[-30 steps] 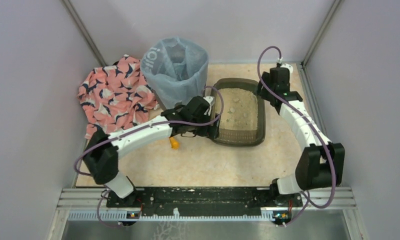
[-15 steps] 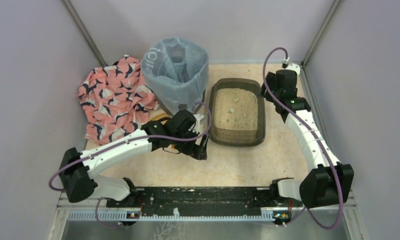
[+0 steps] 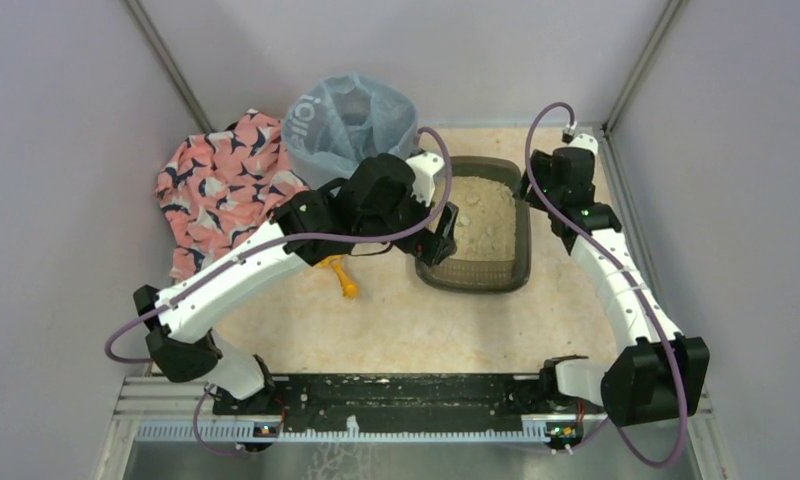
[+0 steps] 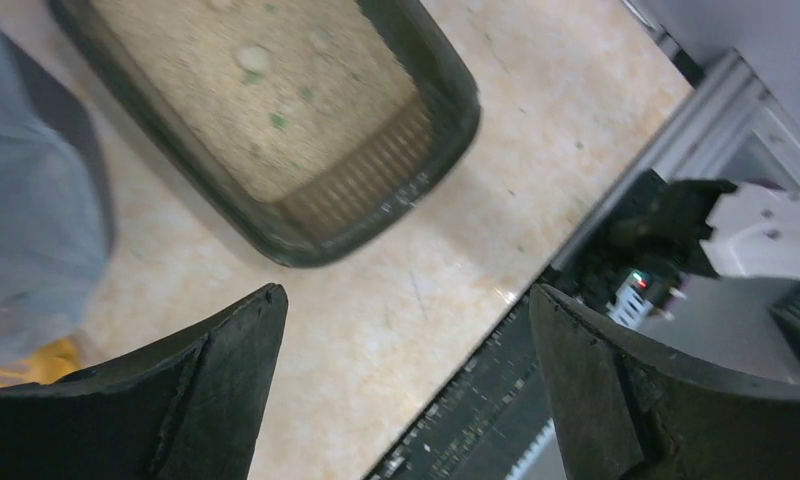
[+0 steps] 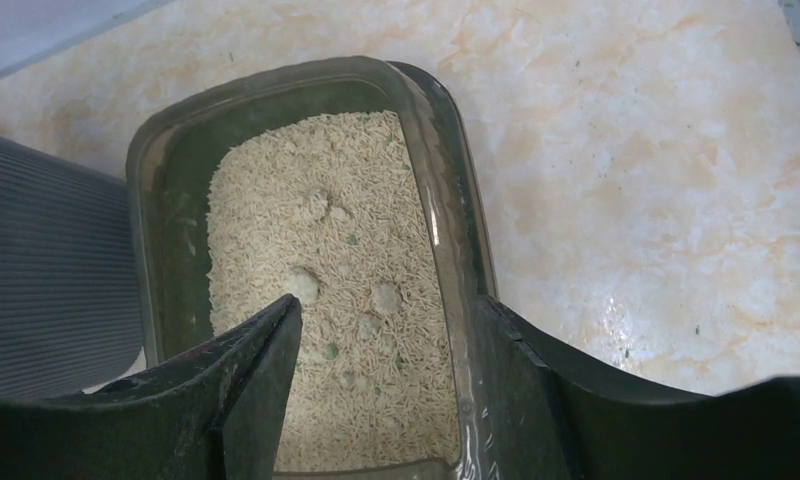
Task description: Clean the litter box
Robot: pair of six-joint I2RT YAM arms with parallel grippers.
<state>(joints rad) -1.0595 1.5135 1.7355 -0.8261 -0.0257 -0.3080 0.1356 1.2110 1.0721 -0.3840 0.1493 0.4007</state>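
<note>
The litter box (image 3: 521,235) is a shallow dark tray of beige litter right of centre; its rim (image 5: 446,215) and near end (image 4: 446,95) show in the wrist views. Pale clumps (image 5: 301,283) lie in the litter. My right gripper (image 3: 538,195) (image 5: 388,305) is open at the box's far right corner. It straddles the right wall, one finger over the litter and the other outside. My left gripper (image 3: 438,240) (image 4: 406,305) hangs wide open and empty above the box's left side, with bare table between its fingers.
A tall bin lined with a light blue bag (image 3: 351,125) stands left of the box. A pink patterned cloth (image 3: 226,190) lies further left. A yellow-orange tool (image 3: 342,278) lies on the table under my left arm. Walls enclose the sides and back.
My left arm pulled back toward the near table, then rose and swung over the box's left side. Its jaws stayed open. The right gripper barely moved.
</note>
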